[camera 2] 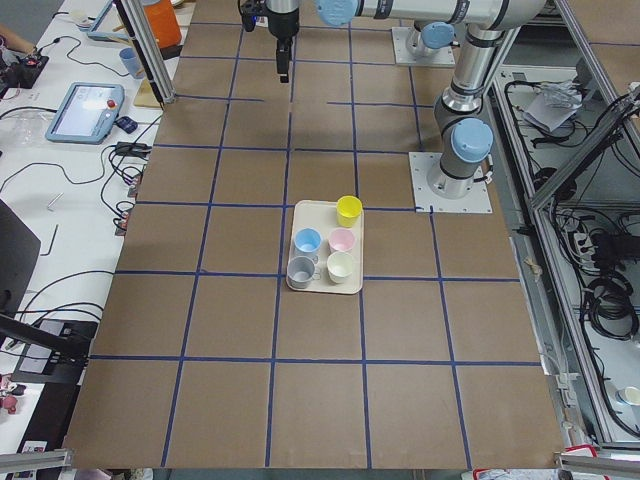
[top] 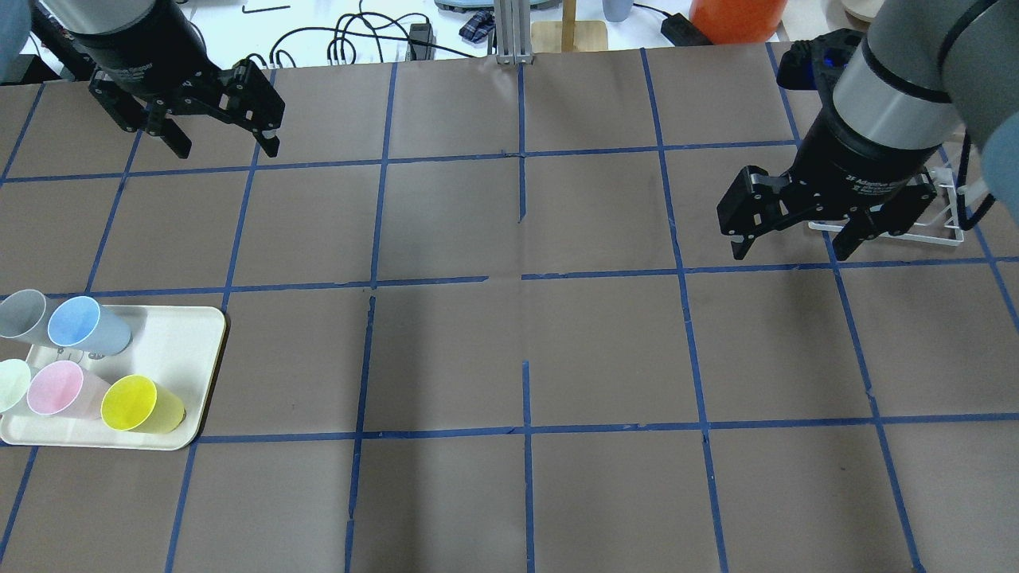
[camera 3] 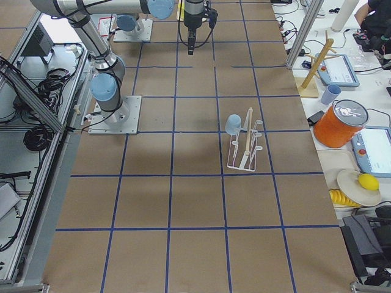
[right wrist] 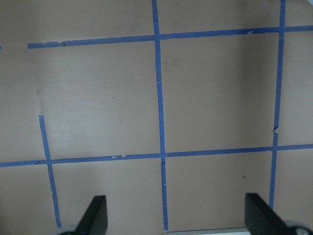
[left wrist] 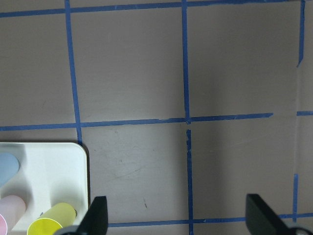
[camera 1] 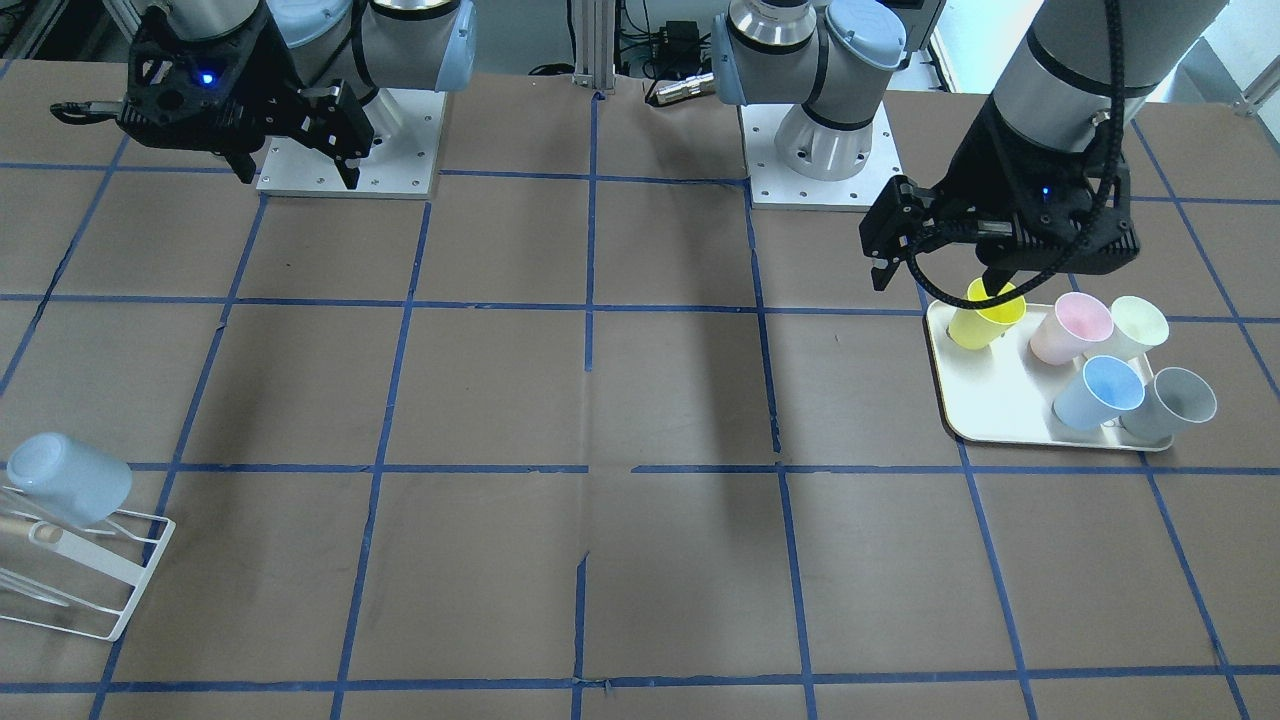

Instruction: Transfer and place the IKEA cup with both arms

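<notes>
The IKEA cup was seen nearest the front camera, turned mouth-down and slanted on the end of a white wire rack at the robot's right end of the tabletop. It was presumably slipped over a prong so that its taper would keep it from sliding off. The prong itself could not be made out inside the cup. The cup's smooth, plain, pale blue plastic was set off against the thin, painted wire.

By that placement, the transfer was judged done rather than pending.

The right gripper was held above the tabletop near the rack, with its black jaws spread wide and nothing between them. The left gripper was likewise held high with its jaws parted and empty.

Well apart, at the other end, a cream tray with rounded corners was found. On it a second pale blue cup stood upright beside a grey cup. A pink cup, a pale green cup and a yellow cup were clustered close to them.
</notes>
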{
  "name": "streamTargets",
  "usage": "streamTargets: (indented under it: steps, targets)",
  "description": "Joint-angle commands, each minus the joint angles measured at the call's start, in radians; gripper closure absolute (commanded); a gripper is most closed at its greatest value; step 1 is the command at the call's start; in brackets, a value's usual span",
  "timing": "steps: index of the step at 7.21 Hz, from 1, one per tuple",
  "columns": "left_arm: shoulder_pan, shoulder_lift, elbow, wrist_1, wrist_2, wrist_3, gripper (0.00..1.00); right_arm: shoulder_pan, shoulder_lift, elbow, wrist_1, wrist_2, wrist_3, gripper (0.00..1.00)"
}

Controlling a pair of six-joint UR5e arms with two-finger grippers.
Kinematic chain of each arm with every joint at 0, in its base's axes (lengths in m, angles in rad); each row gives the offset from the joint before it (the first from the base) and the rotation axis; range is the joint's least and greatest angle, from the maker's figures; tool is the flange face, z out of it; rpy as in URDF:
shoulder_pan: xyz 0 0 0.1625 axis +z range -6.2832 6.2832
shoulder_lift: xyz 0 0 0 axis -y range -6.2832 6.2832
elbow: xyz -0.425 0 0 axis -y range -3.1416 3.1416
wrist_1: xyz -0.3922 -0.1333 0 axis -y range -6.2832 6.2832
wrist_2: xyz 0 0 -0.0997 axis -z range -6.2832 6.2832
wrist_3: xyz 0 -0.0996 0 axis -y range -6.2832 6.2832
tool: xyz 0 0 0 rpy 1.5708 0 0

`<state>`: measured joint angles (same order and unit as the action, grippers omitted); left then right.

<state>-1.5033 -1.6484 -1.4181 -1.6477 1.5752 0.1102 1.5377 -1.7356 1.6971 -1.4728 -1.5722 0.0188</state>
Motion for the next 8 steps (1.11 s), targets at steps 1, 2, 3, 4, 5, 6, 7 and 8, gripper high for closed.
streamTargets:
  steps: [1,2,3,4,5,6,7,8]
  targets:
    - [-0.005,-0.011,0.002,-0.001,0.0,-0.006,0.0,0.001,-0.002,0.001,-0.003,-0.011,0.006,0.0]
    - [-0.005,-0.008,0.001,-0.003,0.005,-0.004,0.0,0.001,-0.001,0.003,-0.007,-0.009,0.006,0.0]
    - [-0.005,-0.017,0.004,-0.001,0.002,-0.004,0.0,-0.001,-0.001,0.001,-0.012,-0.002,0.006,0.0]
    - [-0.005,-0.028,0.004,0.003,0.002,-0.004,0.0,-0.002,0.001,-0.007,-0.014,0.003,0.006,0.0]
    - [-0.005,-0.021,0.004,0.003,0.002,-0.004,0.0,-0.005,0.001,-0.011,-0.015,0.003,0.006,0.0]
    - [-0.005,-0.013,0.004,0.002,0.002,-0.004,0.0,-0.005,0.002,-0.016,-0.015,0.004,0.006,0.0]
    - [-0.005,-0.008,-0.001,0.002,0.0,-0.004,0.0,-0.005,0.002,-0.017,-0.015,0.003,0.006,0.0]
    - [-0.003,-0.004,-0.001,0.009,-0.001,-0.004,0.0,-0.005,0.005,-0.011,-0.02,0.004,0.006,0.0]
